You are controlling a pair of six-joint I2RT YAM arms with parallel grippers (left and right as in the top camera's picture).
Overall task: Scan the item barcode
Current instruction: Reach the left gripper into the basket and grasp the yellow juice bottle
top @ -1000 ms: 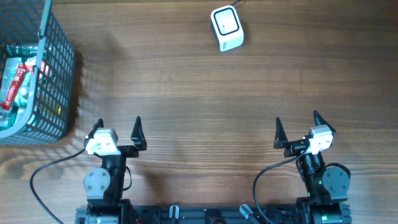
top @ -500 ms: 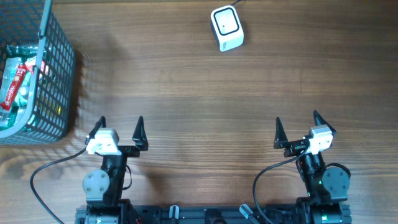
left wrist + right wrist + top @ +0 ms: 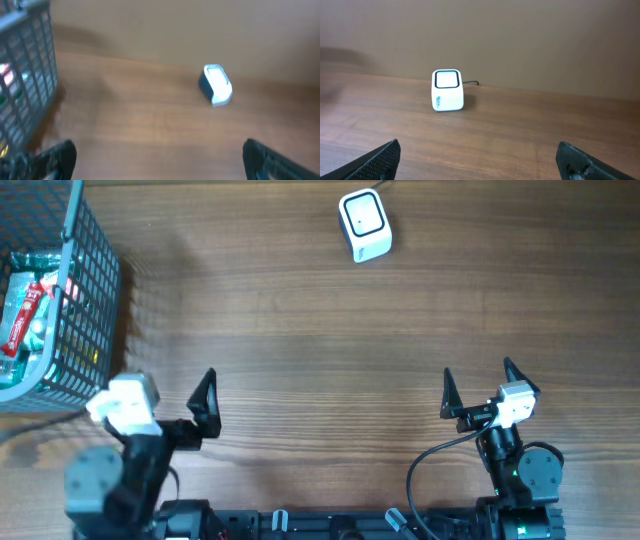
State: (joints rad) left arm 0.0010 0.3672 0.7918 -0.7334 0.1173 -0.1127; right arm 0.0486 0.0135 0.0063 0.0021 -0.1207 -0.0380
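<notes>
The items lie in a grey wire basket [image 3: 92, 300] at the far left; a red packet [image 3: 24, 314] shows among them, and no barcode is visible. The white scanner [image 3: 363, 225] stands at the table's far edge, window up. It also shows as a blurred scanner [image 3: 216, 85] in the left wrist view, and as the scanner [image 3: 447, 90] in the right wrist view. My left gripper [image 3: 160, 405] is open and empty, just right of the basket's near corner. My right gripper [image 3: 481, 383] is open and empty at the near right, facing the scanner.
The basket [image 3: 27, 70] fills the left edge of the left wrist view, close to the left finger. A thin cable runs from the scanner's back. Bare wooden table [image 3: 330, 330] lies between the grippers and the scanner.
My left arm has swung left and lifted toward the basket; its wrist view is blurred by the motion. The right arm, scanner and basket have not moved.
</notes>
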